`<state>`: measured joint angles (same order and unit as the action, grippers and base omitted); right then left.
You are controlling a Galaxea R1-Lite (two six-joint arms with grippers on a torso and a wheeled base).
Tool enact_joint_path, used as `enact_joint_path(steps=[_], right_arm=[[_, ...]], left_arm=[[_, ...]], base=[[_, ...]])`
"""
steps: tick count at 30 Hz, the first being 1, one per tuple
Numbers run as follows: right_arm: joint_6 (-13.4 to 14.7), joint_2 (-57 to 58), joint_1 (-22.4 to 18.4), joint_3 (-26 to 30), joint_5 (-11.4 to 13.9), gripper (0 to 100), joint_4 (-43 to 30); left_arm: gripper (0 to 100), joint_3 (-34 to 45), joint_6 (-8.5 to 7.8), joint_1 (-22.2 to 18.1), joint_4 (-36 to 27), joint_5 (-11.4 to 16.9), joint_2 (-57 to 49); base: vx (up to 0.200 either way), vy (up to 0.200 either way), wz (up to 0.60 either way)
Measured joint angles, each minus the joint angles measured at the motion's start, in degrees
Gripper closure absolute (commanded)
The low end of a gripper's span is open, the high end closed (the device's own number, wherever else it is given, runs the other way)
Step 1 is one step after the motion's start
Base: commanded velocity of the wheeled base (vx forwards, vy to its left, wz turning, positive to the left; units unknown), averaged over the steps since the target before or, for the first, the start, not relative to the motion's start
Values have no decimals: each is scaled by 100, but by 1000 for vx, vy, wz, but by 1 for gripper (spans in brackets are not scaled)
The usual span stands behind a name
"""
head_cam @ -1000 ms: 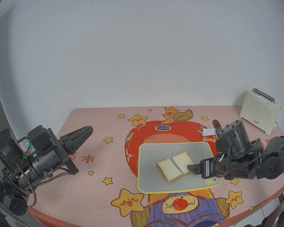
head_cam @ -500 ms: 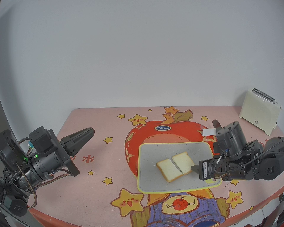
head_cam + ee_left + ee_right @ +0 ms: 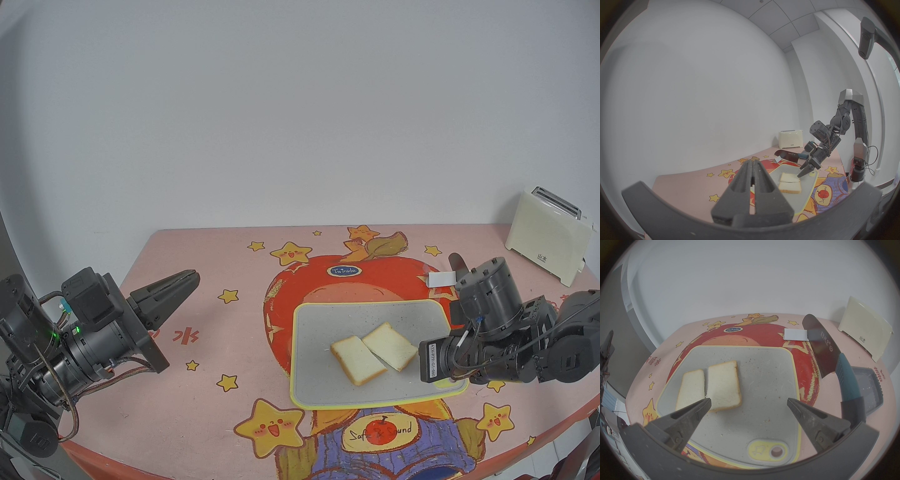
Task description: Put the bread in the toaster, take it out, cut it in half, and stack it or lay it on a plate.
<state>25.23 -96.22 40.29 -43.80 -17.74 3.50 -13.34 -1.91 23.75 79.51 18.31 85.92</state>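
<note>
Turned a little since 1 second ago, the right bread half (image 3: 390, 345) now lies skewed on the cutting board (image 3: 315, 381), while the left arm has barely shifted. Over the board's right end the right gripper (image 3: 748, 401) hangs low with its jaws spread wide and nothing between them; 1 finger is just beside the right bread half's near edge, though contact cannot be told. The left gripper (image 3: 187, 276) hovers above the desk's left edge, well apart from the board, its jaws pressed together with only a thin slit between them, empty. The left bread half (image 3: 357, 359) lies flat at the board's middle and meets the right bread half along the cut side. The grey, yellow-rimmed board sits toward the near edge of the desk (image 3: 206, 262), right of centre. Beyond the board's right end a dark-bladed knife (image 3: 823, 346) with a teal handle lies near the right edge, its blade beside a small white card (image 3: 442, 279). A cream toaster (image 3: 550, 234) stands at the far right corner. The desk wears a pink cover printed with a big red apple and yellow stars. Behind it rises a plain white wall; the left wrist view shows 2 white walls meeting at a corner under a panelled ceiling.
</note>
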Motion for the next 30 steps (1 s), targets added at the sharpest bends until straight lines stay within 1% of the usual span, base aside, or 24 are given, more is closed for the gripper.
enact_joint_path(steps=[3, 4, 11, 22, 30], right_arm=[[2, 33, 26, 11, -18, 100, 0], [5, 39, 39, 15, -18, 0, -2], [7, 61, 52, 15, -7, 0, 24], [-46, -9, 39, 146, -18, 0, 405], [-59, -99, 45, 163, -32, 0, 482]], left_arm=[[100, 2, 0, 0, 2, 2, 0], [100, 2, 0, 0, 2, 0, 2], [100, 11, 0, 6, 2, -4, 5], [100, 11, -2, 10, 2, -2, 10], [100, 9, 0, 9, 2, -4, 11]], base=[[0, 0, 0], [0, 0, 0], [0, 0, 0], [0, 0, 0], [0, 0, 0]])
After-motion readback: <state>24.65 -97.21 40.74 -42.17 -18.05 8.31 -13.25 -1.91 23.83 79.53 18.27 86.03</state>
